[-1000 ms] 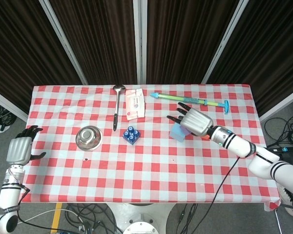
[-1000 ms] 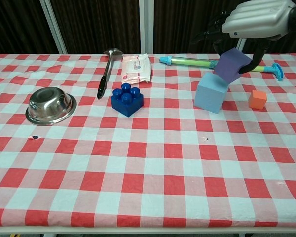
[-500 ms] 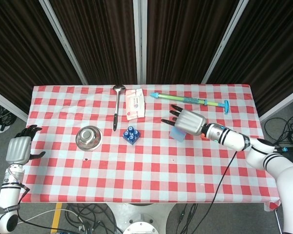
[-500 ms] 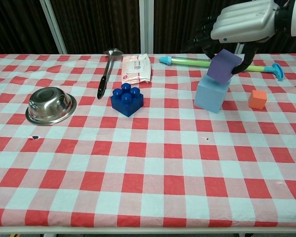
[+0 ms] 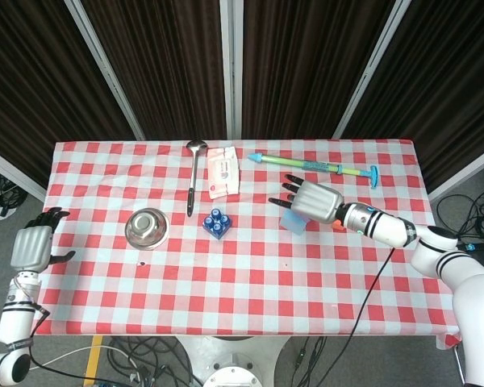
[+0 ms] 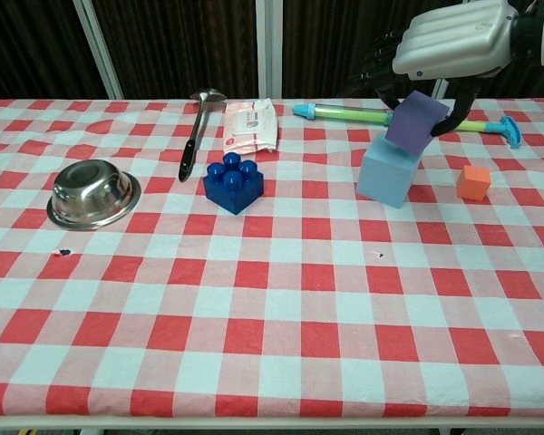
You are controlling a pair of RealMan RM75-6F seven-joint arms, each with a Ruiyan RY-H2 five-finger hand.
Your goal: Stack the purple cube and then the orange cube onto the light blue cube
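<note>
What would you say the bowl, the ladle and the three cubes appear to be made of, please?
The bowl looks like polished steel: it mirrors its surroundings. The ladle has a shiny metal-looking cup and a dark handle, perhaps plastic. The purple cube, the light blue cube and the orange cube are matte with no glare, possibly foam or painted wood; the look leaves it open.

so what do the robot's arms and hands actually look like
Both hands have a silver-grey shell over the back and black fingers: the left hand at the table's left edge, the right hand over the cubes, also in the chest view. The forearms are white, segmented by black rings, and the right wrist carries small teal marks. A black cable hangs from the right arm.
</note>
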